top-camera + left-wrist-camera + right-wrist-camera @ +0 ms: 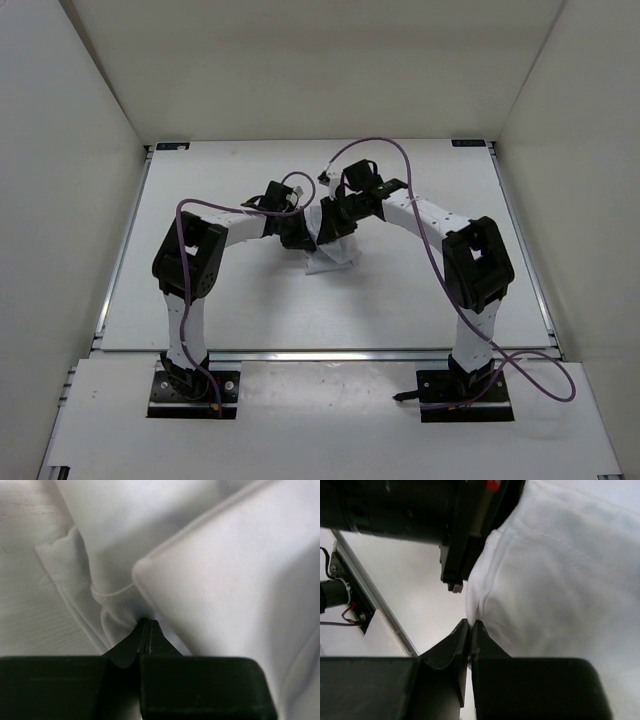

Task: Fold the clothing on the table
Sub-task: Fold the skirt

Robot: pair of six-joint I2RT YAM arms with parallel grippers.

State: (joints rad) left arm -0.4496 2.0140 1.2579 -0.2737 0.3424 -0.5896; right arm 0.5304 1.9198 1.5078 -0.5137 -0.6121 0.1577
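Seen from above, the left arm [190, 255] and the right arm [480, 265] lean inward over the middle of the white worktop [400, 300], their wrists almost meeting. Between them is the clothing [333, 258], a small garment of thin white cloth. It is bunched and partly lifted, with its lower part draped down onto the worktop just in front of the two wrists. The left tool [145, 626] is pinched tight on a gathered fold of the fabric, its dark fingertips closed to a hairline and cloth emerging right at the tips. A hemmed, stitched edge hangs just to the left of them. The right tool [471, 626] is clamped on the garment in the same way. Its tips meet on a seamed edge, and the cloth spreads away up and to the right. From the right wrist, the black body of the left arm fills the top of the view. A pale metal edge rail [372, 591] crosses the surface below.
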